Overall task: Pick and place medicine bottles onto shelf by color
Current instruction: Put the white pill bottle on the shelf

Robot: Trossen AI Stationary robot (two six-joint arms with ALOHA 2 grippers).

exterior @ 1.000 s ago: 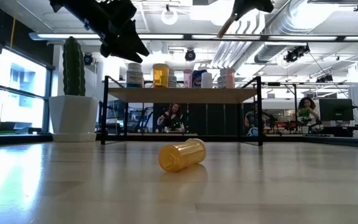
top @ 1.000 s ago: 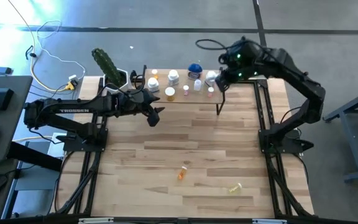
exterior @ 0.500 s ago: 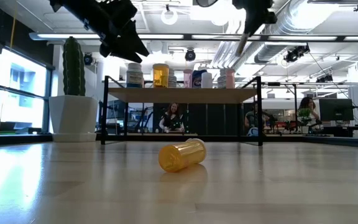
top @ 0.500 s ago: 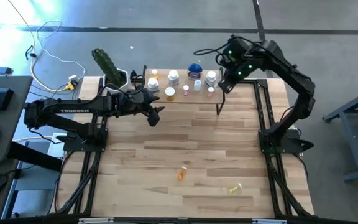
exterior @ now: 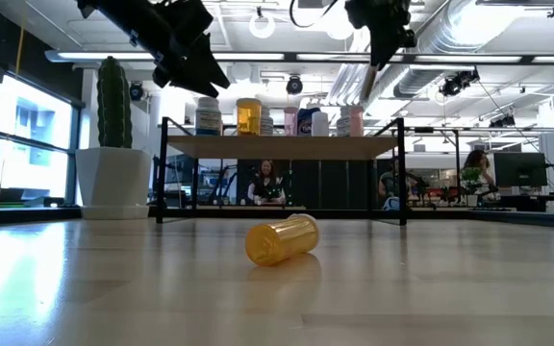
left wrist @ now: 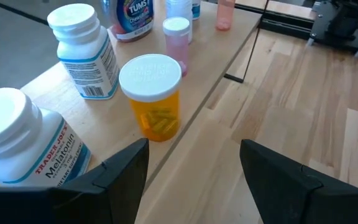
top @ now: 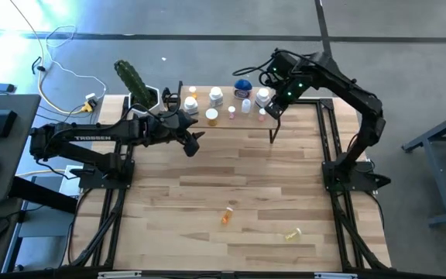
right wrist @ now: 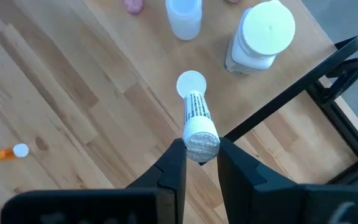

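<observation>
Bottles line up on the shelf point(top: 235, 124) as one more arrives

Right gripper point(right wrist: 196, 163), clamped on a slim white tube point(right wrist: 199, 124), hangs above the shelf's right end; it looks light, rigid and slick, best pinched across its body. Left gripper point(left wrist: 191, 163), jaws apart and empty, hovers by an orange bottle point(left wrist: 154, 96) on the shelf's left. The high view shows two strays lying on the table point(top: 176, 201), an orange one point(top: 228, 215) and a yellowish one point(top: 292, 233); the right wrist view alone reveals the grip.
</observation>
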